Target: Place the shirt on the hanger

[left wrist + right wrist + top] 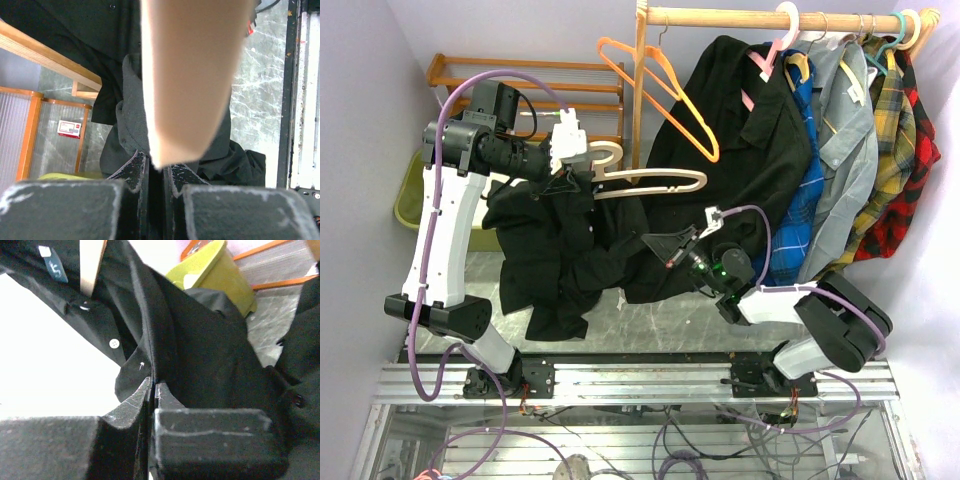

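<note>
My left gripper [565, 183] is shut on the black shirt beside the cream-peach hanger's hook end and holds the cloth above the table. In the left wrist view the shirt runs out from between my closed jaws [160, 167]. The black shirt [560, 255] is draped over the hanger's left part and hangs crumpled below it. My right gripper [665, 250] is shut on a front edge of the shirt, to the right of and below the hanger. In the right wrist view the jaws [152, 386] pinch the shirt [200, 340] near its pale buttons; a bit of the hanger [92, 265] shows above.
A wooden rack [760, 18] at the back right carries another black shirt on a pink hanger [745, 130], a blue plaid shirt [807, 180] and more shirts. Orange hangers [665, 95] hang on the rack post. A yellow-green bin [408, 195] and a wooden shelf [530, 85] stand at the back left.
</note>
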Controlling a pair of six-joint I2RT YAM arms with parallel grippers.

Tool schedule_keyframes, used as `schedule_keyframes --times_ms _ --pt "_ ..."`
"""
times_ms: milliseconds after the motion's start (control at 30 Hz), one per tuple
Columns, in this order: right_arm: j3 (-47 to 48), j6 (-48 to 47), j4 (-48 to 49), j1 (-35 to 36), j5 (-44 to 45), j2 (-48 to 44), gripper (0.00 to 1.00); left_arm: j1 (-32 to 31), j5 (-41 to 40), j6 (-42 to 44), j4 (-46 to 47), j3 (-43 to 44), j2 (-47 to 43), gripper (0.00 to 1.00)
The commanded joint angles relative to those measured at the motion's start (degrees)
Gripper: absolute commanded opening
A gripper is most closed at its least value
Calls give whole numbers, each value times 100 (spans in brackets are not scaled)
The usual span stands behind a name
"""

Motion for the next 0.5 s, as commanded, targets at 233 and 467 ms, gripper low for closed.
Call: schedule_keyframes --times_ms 233,467 --pt "-211 -209 -2067 -1135 636 -1953 0 -63 -579 160 91 -147 -139 7" --pt "172 -634 -3258 -1504 1131 -2323 0 -208 -778 133 91 -161 -161 7"
